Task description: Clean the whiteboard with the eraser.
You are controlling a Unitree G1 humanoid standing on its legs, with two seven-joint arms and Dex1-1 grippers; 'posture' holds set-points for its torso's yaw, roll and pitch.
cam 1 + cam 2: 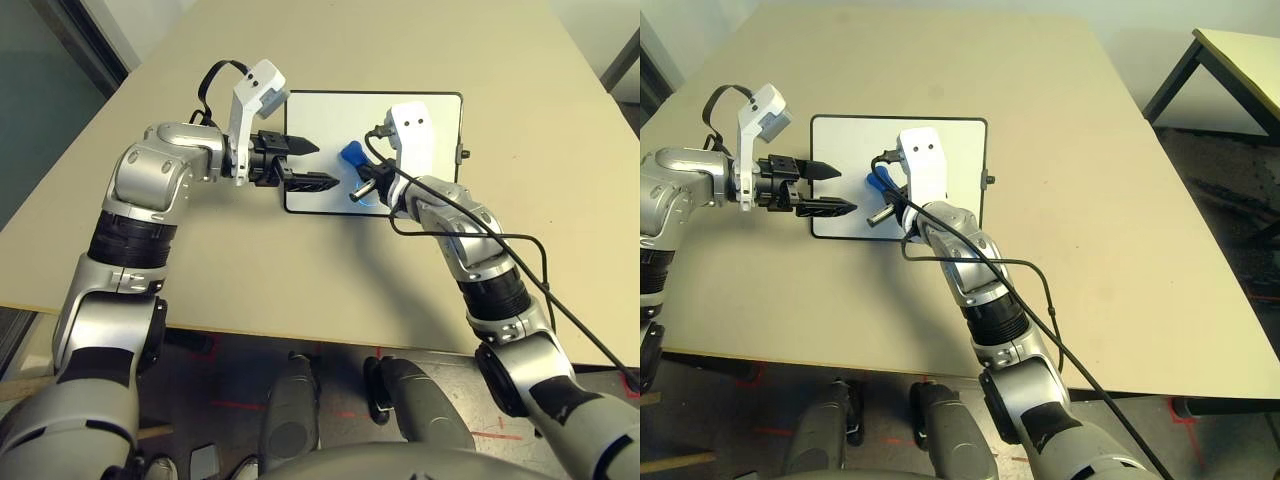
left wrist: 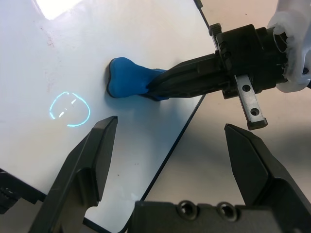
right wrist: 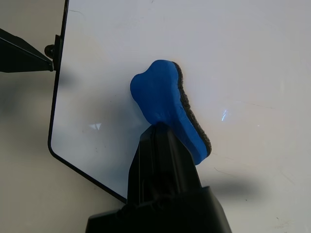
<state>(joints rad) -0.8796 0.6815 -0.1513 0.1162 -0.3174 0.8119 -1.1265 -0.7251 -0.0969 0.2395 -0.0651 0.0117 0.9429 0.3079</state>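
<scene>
One table [image 1: 520, 200]: tan top carrying the board, seen whole from the head views.
Whiteboard [image 1: 330, 110]: lying flat mid-table, black-framed with rounded corners; the left wrist view is showing a faint cyan ring drawn on it, barely visible from the head.
Left gripper [image 1: 312, 164]: hovering over the board's left edge, fingers spread wide, gripping nothing.
Right gripper [image 2: 160, 85]: clamping tight on the eraser.
Eraser [image 3: 165, 104]: bright blue, pinched waist, dark felt underside, probably pressing against the board.

Left claw [image 1: 309, 164] over the whiteboard's [image 1: 330, 110] left edge; open tabletop [image 1: 400, 45] beyond.
</scene>
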